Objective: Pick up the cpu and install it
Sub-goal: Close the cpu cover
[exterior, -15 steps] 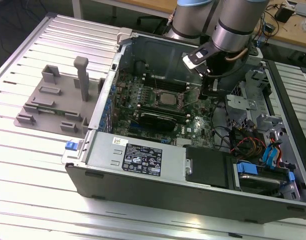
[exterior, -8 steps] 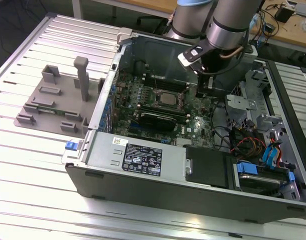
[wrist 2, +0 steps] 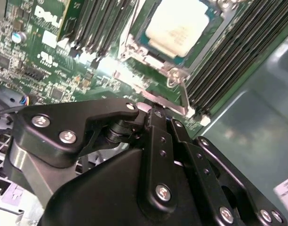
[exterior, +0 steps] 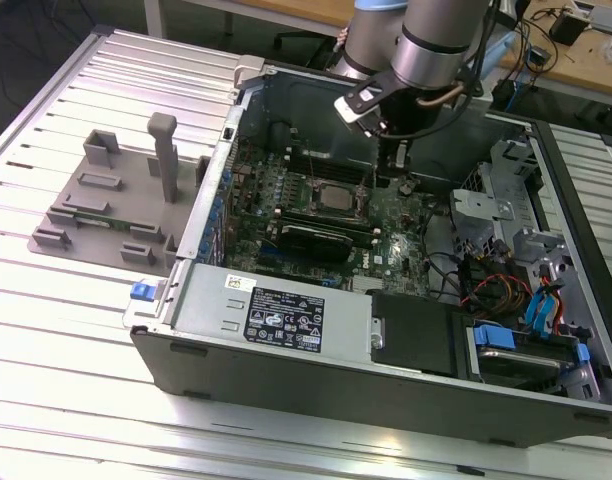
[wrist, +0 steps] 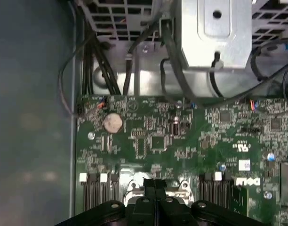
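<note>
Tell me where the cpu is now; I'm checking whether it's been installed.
The cpu sits in the socket on the motherboard inside the open case, between the memory slots, just to the exterior view's left of the gripper.

The cpu [wrist 2: 178, 27] lies in the socket [wrist 2: 132, 47] on the motherboard [wrist 2: 45, 70].

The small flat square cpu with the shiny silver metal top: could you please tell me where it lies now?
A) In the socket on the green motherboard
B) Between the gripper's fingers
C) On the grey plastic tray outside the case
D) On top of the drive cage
A: in the second wrist view the cpu lies within the metal socket frame on the green motherboard, apart from the black gripper.
</note>
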Available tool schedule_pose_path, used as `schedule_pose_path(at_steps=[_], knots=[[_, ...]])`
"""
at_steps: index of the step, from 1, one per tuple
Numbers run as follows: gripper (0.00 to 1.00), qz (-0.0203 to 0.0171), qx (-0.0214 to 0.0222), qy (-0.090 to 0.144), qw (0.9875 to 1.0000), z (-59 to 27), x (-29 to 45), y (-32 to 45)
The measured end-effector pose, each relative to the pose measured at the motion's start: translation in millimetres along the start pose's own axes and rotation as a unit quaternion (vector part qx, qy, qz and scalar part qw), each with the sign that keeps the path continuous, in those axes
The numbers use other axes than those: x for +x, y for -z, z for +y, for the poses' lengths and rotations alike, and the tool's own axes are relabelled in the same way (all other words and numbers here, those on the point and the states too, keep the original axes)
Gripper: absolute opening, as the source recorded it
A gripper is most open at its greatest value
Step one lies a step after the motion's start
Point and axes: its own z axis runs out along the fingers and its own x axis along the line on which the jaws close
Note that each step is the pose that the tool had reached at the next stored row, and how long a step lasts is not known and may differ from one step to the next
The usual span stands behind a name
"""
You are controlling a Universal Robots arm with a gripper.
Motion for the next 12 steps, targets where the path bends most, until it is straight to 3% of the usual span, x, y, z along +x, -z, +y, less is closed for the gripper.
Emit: schedule_pose_path(at_steps=[5,10,11,12], knots=[[0.11,0.0000,0.0000,0.000,1.0000,-12.0,3.4,0.7],[0.11,-0.0001,0.0005,0.000,1.0000,-12.1,3.6,0.2],[0.11,-0.0009,0.0032,0.000,1.0000,-12.1,3.6,0.0],[0.11,-0.0025,0.0105,0.000,0.9999,-12.1,3.6,-0.5]])
